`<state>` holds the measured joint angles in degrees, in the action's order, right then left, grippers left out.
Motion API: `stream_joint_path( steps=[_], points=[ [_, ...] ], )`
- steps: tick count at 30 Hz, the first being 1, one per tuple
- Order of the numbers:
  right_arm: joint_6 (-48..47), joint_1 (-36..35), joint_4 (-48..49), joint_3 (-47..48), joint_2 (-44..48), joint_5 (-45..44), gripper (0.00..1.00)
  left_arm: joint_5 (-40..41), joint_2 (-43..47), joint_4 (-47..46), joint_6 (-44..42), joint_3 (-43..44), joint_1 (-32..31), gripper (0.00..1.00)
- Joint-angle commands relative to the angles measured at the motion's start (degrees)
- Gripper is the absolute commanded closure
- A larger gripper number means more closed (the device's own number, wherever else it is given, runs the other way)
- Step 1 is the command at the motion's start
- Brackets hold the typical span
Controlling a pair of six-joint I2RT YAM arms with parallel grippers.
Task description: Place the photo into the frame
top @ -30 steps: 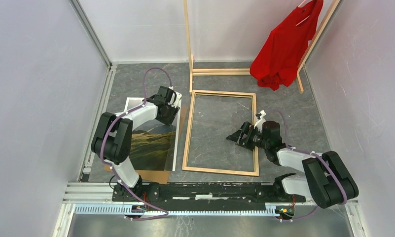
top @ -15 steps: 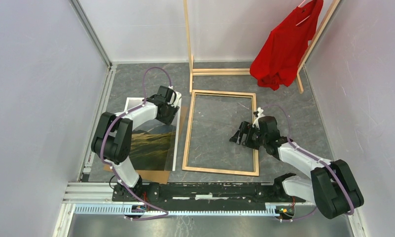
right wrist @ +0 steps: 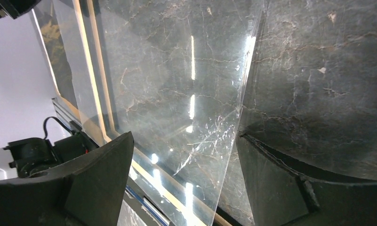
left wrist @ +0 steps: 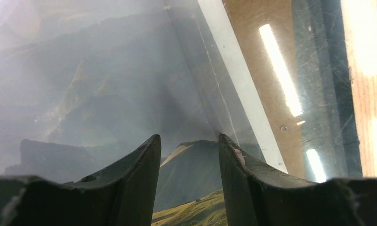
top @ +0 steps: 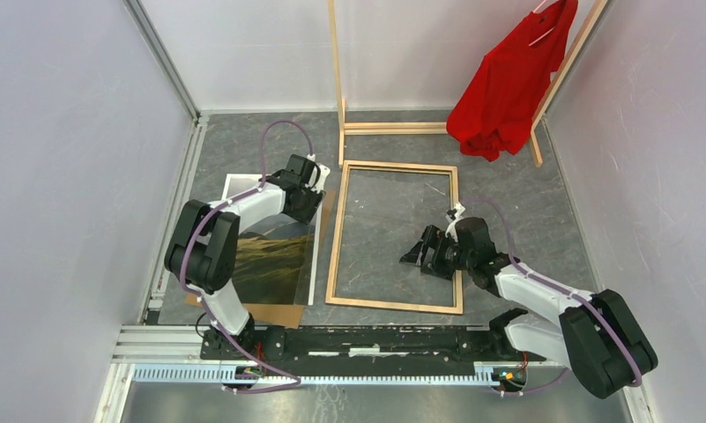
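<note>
Top external | photo (top: 274,264) dark green hills, white border | left tool (left wrist: 189,141) parted | right tool (right wrist: 185,136) spread wide

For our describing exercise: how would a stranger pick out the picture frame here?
Find the wooden rack with the red shirt at the table's far side. Just in front of its base lies the frame, a flat light-wood rectangle. Unlike the photo to its left, it is hollow, grey table showing through.

Overhead camera looking down, left wrist close over photo (left wrist: 83,94), right wrist low across frame (top: 336,238), photo shared
</note>
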<state>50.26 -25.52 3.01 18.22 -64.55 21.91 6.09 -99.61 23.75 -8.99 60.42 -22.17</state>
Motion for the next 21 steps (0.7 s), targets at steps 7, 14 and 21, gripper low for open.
stream_joint_path(
  steps=[7, 14, 21],
  points=[
    [9.48, -1.0, 11.49, -7.88, -3.6, -1.14, 0.13, 1.21, -1.78, -2.67, -0.85, 0.23, -1.19, 0.45],
    [19.33, -1.06, 36.17, -17.32, -6.88, 2.08, 0.16, 1.5, -2.74, -3.13, -1.02, 0.09, -1.6, 0.46],
    [27.93, -1.16, 65.33, -24.16, -9.05, 1.82, 0.19, 1.41, -2.66, -3.45, -1.33, -0.55, -1.68, 0.46]
  ],
)
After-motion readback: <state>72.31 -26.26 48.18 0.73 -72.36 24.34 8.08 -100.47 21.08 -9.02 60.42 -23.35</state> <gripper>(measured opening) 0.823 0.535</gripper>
